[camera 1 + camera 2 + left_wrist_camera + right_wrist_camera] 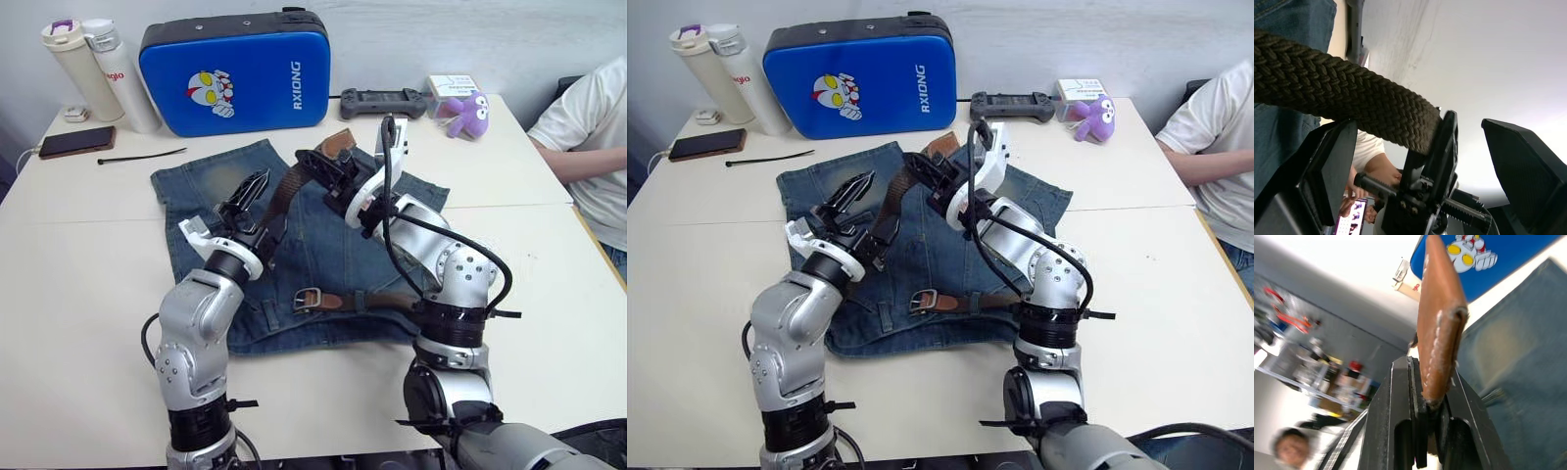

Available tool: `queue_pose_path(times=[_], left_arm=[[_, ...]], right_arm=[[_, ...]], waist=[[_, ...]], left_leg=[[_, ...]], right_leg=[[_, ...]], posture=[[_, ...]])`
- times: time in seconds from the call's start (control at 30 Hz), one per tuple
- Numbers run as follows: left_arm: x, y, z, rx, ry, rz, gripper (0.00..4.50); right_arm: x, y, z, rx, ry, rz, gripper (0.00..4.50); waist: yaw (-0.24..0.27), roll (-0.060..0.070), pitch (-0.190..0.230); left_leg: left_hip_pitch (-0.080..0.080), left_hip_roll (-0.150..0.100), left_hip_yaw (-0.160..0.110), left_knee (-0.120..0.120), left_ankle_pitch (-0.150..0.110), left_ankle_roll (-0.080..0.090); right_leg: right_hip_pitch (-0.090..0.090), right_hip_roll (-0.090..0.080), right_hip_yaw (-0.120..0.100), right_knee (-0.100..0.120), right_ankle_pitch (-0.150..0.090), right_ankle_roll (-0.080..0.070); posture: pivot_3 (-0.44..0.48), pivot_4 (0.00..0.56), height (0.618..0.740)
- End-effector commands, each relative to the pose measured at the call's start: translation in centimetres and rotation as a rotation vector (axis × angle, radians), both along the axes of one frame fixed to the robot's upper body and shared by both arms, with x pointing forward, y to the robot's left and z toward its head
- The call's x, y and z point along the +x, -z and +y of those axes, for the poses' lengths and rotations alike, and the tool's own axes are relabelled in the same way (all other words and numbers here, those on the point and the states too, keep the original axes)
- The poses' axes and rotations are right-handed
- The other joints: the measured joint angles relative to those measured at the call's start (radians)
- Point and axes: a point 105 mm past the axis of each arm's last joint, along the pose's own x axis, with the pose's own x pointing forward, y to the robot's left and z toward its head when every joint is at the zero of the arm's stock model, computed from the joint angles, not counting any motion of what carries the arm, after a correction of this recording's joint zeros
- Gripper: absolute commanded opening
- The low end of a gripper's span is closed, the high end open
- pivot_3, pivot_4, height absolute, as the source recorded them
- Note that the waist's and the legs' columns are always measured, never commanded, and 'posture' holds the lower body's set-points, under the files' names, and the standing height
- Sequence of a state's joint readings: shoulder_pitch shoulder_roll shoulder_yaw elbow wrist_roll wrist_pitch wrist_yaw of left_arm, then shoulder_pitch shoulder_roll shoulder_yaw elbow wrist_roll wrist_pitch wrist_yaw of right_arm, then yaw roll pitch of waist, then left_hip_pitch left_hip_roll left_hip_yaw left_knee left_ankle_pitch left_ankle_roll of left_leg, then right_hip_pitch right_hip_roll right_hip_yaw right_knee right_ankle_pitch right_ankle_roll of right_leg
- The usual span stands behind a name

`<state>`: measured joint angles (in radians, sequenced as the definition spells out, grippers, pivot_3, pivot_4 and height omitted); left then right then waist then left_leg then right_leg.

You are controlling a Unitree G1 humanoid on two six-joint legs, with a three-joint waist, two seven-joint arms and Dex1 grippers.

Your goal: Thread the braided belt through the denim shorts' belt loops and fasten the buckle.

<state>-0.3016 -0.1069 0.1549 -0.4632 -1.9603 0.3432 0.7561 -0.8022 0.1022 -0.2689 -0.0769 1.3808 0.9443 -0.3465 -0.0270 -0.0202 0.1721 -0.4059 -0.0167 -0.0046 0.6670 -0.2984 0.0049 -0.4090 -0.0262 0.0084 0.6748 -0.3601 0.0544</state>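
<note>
On the left, the left gripper (257, 188) is being held spread open above the denim shorts (220, 181), with the braided belt (284, 201) running just beside its fingers but not being pinched. The shorts are lying flat on the white table (78, 245), waistband toward the robot. Along that waistband, the buckle (308, 299) is resting on the denim, and a stretch of belt behind it is lying under what look like the belt loops (359, 300), so part of the threading is judged to be done already.

Further right, the belt is being lifted off the shorts in an arc, and its leather tip is being pinched between the pressed-together fingers of the right gripper (338, 183); in the right wrist view the tan end (1442, 318) is seen clamped between the two pads.

How many loops are being filled cannot be told from these views. The free end is judged to be left to carry around through the remaining loops, then to be passed through the buckle and fastened. At the far right edge, a person's arm (588, 162) is resting beside the table.
</note>
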Motion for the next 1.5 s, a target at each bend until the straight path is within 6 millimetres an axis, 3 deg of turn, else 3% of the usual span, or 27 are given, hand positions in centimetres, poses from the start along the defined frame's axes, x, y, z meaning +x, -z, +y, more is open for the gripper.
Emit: queue_pose_path(times=[0.03, 0.27, 0.47, 0.67, 1.03, 1.2, 1.33, 1.5], left_arm=[[-0.3, -1.1, -1.7, -0.013, 0.065, -0.065, 4.46], [-0.9, -1.8, -3.8, -0.011, 0.149, -0.109, 4.46], [-2.2, -2.7, -5.4, 0.018, 0.221, -0.176, 4.46], [0.0, -2.4, -2.7, -0.052, 0.068, -0.116, 4.46], [1.2, -3.0, -1.6, -0.154, -0.004, -0.142, 4.46], [1.6, -2.4, -1.5, -0.158, -0.010, -0.116, 4.46], [1.2, -1.4, -2.5, -0.134, 0.048, -0.080, 3.52], [0.8, -1.3, -3.6, -0.095, 0.112, -0.094, 3.52]], right_arm=[[-1.0, -1.4, 0.3, 0.061, -0.046, 0.015, 0.00], [-0.6, -1.3, -0.2, 0.117, 0.000, 0.094, 0.00], [0.5, -3.2, -1.5, 0.216, 0.073, 0.029, 0.00], [0.1, -1.2, -0.8, 0.092, 0.042, 0.074, 0.00], [-0.4, 0.0, -0.8, 0.007, 0.035, 0.070, 0.00], [-0.5, 0.2, -0.9, -0.005, 0.043, 0.067, 0.00], [0.3, 0.0, -1.8, 0.050, 0.146, 0.100, 0.00], [0.5, -0.9, -1.6, 0.133, 0.129, 0.119, 0.00]], waist=[[0.000, 0.000, 0.000], [0.000, 0.000, 0.000], [-0.001, 0.000, 0.000], [-0.001, 0.000, 0.000], [0.001, 0.000, 0.000], [-0.001, 0.000, 0.000], [0.000, 0.000, 0.000], [0.000, 0.000, 0.000]], left_leg=[[0.000, 0.000, 0.000, 0.000, 0.000, 0.000], [0.000, 0.000, 0.000, 0.000, 0.000, 0.000], [0.000, 0.000, 0.000, -0.001, 0.000, 0.000], [0.000, 0.000, 0.000, -0.001, 0.000, 0.001], [-0.001, 0.000, 0.000, -0.001, 0.000, 0.001], [0.000, 0.000, 0.000, -0.002, 0.000, 0.001], [0.000, 0.000, 0.000, -0.002, 0.000, 0.001], [-0.001, 0.000, 0.000, -0.002, 0.000, 0.001]], right_leg=[[0.000, 0.000, 0.000, 0.000, 0.000, 0.000], [0.000, 0.000, 0.000, -0.001, 0.000, 0.000], [0.000, 0.000, 0.000, -0.001, 0.000, 0.000], [0.000, 0.000, 0.000, -0.005, 0.000, 0.000], [0.001, 0.000, 0.000, -0.008, 0.000, 0.001], [0.001, 0.000, 0.000, -0.008, 0.000, 0.001], [0.001, 0.000, 0.000, -0.009, 0.000, 0.001], [0.001, 0.000, 0.000, -0.010, 0.001, 0.001]], posture=[[0.000, 0.150, 0.740], [0.000, 0.150, 0.740], [0.000, 0.150, 0.740], [0.000, 0.150, 0.740], [0.000, 0.150, 0.740], [0.000, 0.150, 0.740], [0.000, 0.150, 0.740], [0.000, 0.150, 0.740]])
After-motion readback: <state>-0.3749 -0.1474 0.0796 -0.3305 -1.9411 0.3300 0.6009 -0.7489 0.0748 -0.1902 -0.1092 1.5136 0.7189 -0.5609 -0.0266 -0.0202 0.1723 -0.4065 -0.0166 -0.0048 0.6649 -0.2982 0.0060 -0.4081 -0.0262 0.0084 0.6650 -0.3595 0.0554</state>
